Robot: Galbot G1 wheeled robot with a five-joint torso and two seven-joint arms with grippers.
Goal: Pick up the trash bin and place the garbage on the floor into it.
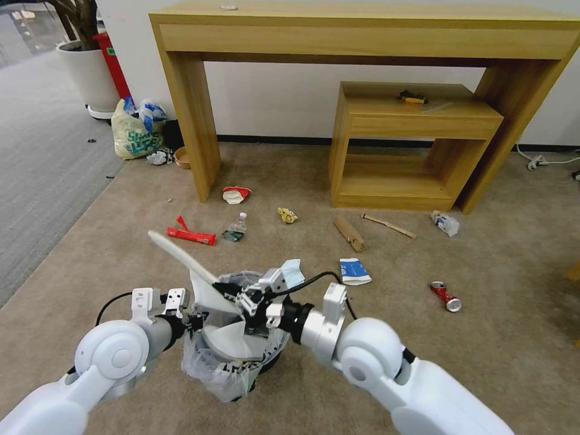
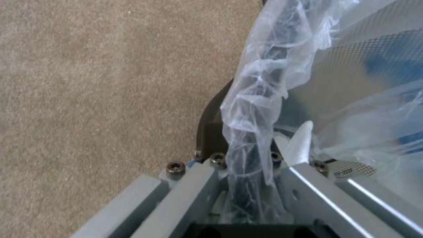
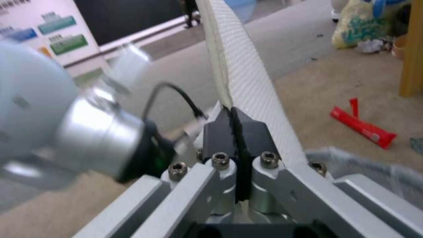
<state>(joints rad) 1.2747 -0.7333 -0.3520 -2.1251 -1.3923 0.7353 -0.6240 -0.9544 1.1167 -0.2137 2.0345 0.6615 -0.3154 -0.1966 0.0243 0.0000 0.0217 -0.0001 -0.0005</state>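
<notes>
1. The trash bin (image 1: 232, 356) is held on the beige carpet (image 1: 483, 362) by the left gripper (image 1: 192, 319), its fingers clamped on the bag-lined rim.
2. A white slipper (image 1: 187, 263) is pinched over the bin by the closed right gripper (image 1: 241, 297).
3. A red can (image 1: 446, 296) lies at the right.

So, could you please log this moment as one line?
left gripper: shut on trash bin rim | right gripper: shut on white slipper over bin
</notes>
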